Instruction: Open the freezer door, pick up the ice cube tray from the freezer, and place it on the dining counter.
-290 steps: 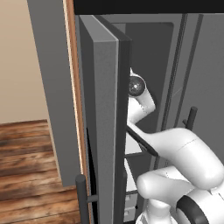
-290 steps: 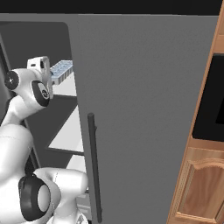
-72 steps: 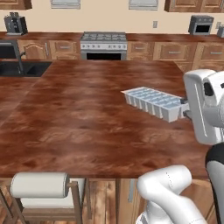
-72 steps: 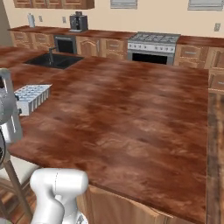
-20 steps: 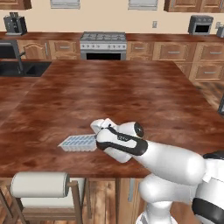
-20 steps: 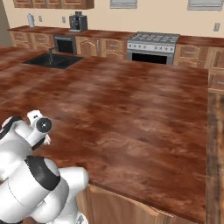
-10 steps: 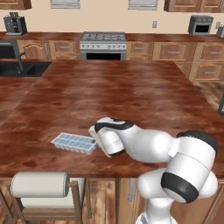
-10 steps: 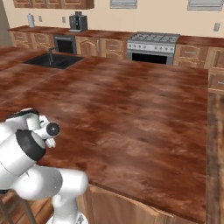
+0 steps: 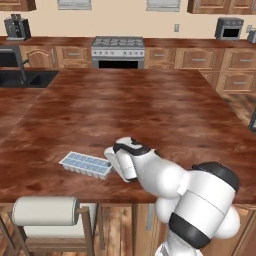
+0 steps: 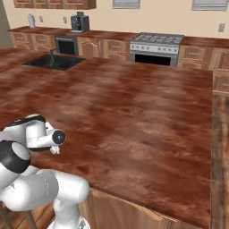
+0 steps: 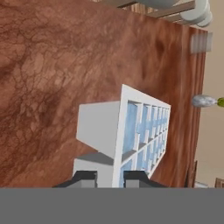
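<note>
The small pale grey tray with two rows of light blue ice cells (image 9: 86,165) lies flat on the big, shiny, red-brown wooden bench (image 9: 135,110). It sits near the front edge of the bench, towards the left side, just above a stool with a round cream cushion (image 9: 46,212).

The white robot arm (image 9: 165,175) bends low over the bench. Its tool (image 11: 110,176) is right at the end of the tray that is nearest to the arm. From the left camera on the base, the white hand looks like it touches that end of the tray. From the camera on the hand, two small dark finger tips (image 11: 85,176) poke up with a gap between them, and the thin white edge of the tray (image 11: 131,131) runs up from that gap. I cannot tell if the tips are squeezing the edge or are just next to it.

From the right camera on the base, the round white wrist of the arm (image 10: 38,133) hangs low over the front left corner of the bench (image 10: 134,112).

Far behind the bench there is a silver stove with a black oven door (image 9: 118,52), set in wooden cupboards. A dark sink (image 10: 56,61) sits in the side counter, and a black coffee machine (image 10: 80,22) stands by the back wall.
</note>
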### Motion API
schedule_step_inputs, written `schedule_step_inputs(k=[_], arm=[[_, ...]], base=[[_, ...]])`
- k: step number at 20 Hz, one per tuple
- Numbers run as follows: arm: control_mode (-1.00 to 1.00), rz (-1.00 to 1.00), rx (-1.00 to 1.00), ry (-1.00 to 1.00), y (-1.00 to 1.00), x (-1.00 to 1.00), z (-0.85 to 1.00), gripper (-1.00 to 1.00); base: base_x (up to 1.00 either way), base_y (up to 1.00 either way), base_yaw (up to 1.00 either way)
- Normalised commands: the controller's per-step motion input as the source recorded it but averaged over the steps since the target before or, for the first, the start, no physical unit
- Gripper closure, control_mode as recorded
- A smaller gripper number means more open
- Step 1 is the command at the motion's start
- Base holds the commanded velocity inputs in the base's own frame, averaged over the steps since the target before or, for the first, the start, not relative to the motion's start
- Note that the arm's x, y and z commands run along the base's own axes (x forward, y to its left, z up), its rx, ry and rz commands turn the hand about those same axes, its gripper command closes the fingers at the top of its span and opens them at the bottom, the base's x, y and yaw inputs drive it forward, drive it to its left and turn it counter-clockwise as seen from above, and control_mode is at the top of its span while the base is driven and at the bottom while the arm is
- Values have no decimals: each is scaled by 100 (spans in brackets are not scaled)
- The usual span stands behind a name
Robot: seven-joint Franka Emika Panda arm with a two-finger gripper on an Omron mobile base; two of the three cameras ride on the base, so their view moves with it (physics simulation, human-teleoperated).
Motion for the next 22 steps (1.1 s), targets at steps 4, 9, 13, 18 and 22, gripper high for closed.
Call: schedule_step_inputs(k=[4,9,13,18,22], arm=[[-100,0,0,0,0,0,0,-100],[-100,0,0,0,0,0,0,-100],[-100,0,0,-1,0,-7,1,-100],[-100,-5,-5,11,-9,22,74,-100],[-100,-8,-17,20,0,18,100,-100]], base=[[0,0,0],[0,0,0],[0,0,0],[0,0,0],[0,0,0]])
